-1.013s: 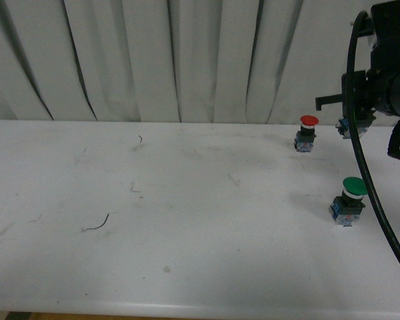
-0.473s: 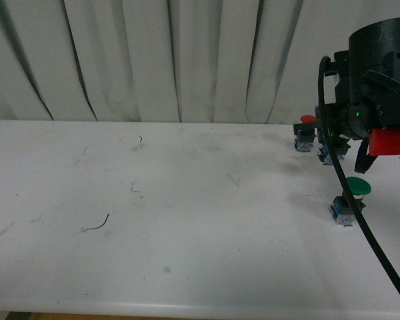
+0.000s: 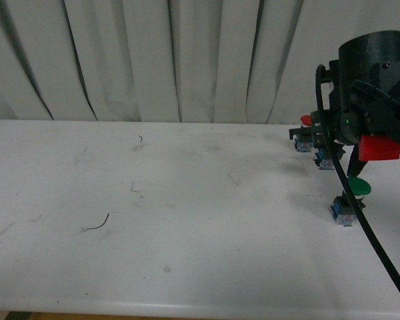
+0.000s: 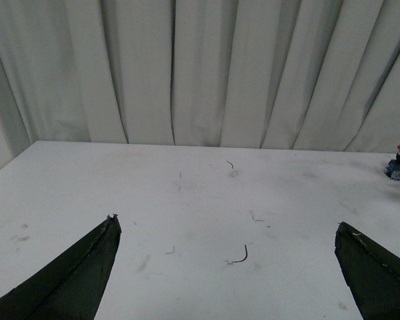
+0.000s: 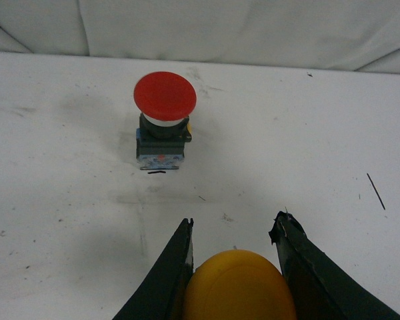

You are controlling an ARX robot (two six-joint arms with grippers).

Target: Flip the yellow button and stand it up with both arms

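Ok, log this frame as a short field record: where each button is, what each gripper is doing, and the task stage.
yellow button: between the jaws of the right gripper, cap toward the wrist camera
red button: upright on the table, beyond the yellow one
green button: upright, near the table's right edge
right gripper: shut on the yellow button, at the far right
left gripper: open, empty, over bare table
task stage: button gripped; whether it has been flipped can't be told

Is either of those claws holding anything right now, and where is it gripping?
The right gripper holds the yellow button, its fingers pressed against the sides of the cap. The left gripper is open and empty.
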